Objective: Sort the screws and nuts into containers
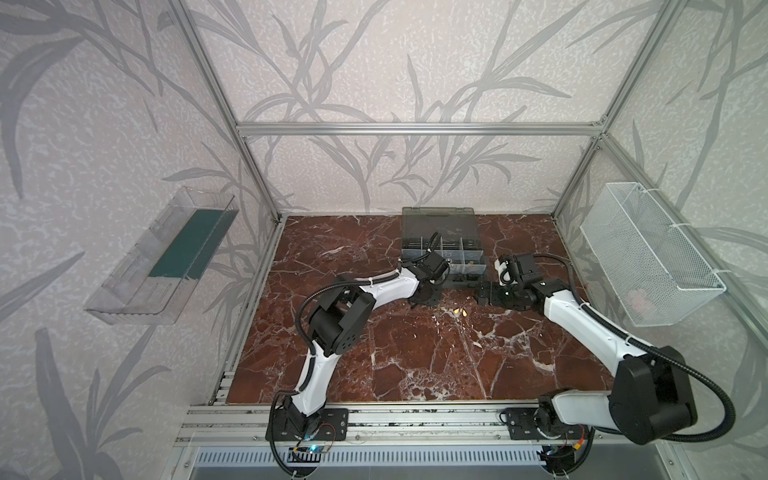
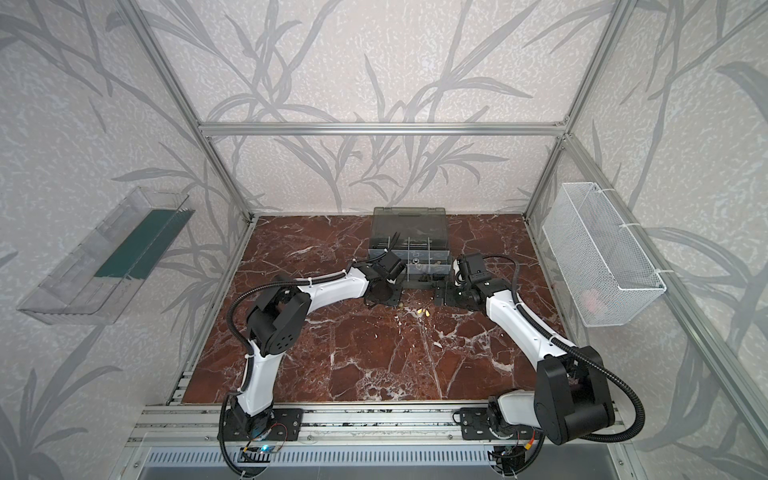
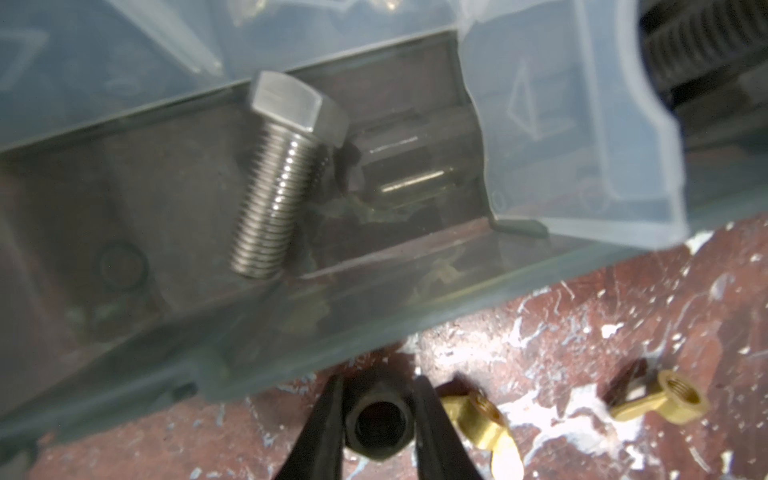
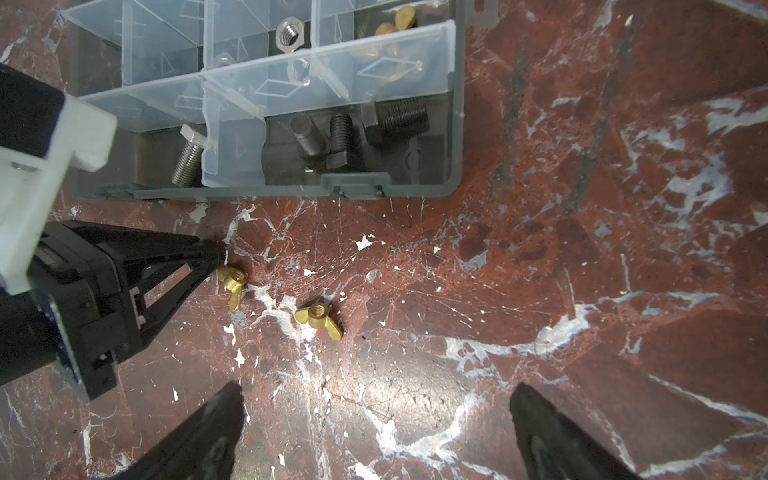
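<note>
Red marble desk (image 1: pixel 415 353) carries the grey organiser case (image 4: pixel 455 124). Just in front of the case, the left fingers (image 3: pixel 322 428) pinch a black nut (image 3: pixel 376 424) from both sides, down on the desk. Two brass wing nuts (image 4: pixel 318 316) lie beside it. The right fingers (image 4: pixel 208 436), also before the case, gape wide and hold nothing. Screws (image 4: pixel 338 137) lie in the case's front compartments.
</note>
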{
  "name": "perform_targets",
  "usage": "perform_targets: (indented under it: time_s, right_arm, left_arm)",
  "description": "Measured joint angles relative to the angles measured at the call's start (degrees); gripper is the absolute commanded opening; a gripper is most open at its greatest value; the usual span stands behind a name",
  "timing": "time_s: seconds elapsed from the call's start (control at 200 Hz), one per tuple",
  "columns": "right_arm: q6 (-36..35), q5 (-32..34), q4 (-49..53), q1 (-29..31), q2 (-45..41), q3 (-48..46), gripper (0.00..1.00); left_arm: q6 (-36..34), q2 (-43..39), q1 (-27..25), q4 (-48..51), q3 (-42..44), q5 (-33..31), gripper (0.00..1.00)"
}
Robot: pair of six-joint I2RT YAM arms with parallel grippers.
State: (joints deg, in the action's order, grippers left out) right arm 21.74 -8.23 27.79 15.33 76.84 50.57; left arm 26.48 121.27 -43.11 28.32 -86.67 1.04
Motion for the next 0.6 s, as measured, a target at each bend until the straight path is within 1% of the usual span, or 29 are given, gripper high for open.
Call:
perform_targets:
  time_s: [0.065,0.11,0.24,0.39,0.48,0.6]
  right_arm:
    - [0.2,0.0,-0.1,0.0,0.0,-0.2,1.0]
    - [0.4,0.0,-0.1,0.0,0.0,-0.2,1.0]
    - [0.7,0.0,-0.2,0.0,0.0,-0.2,1.0]
    - [0.8,-0.3,-0.5,0.0,0.0,-0.4,1.0]
    - [0.8,-0.5,-0.7,0.2,0.0,-0.6,1.0]
    - [1.0,-0.8,-1.0,0.9,0.1,-0.6,0.99]
  left_arm:
    - [0.0,0.0,0.0,-0.1,0.0,0.0,0.07]
    - [0.0,0.0,0.0,-0.1,0.0,0.0,0.04]
    - [0.0,-0.4,0.0,0.4,0.0,0.1,0.04]
    - [-0.6,-2.0,0.0,5.5,-1.2,0.8,0.04]
    - [-0.9,-3.4,0.2,9.0,-5.7,1.0,0.04]
    - [-1.3,-5.0,1.4,11.5,-14.5,1.1,0.04]
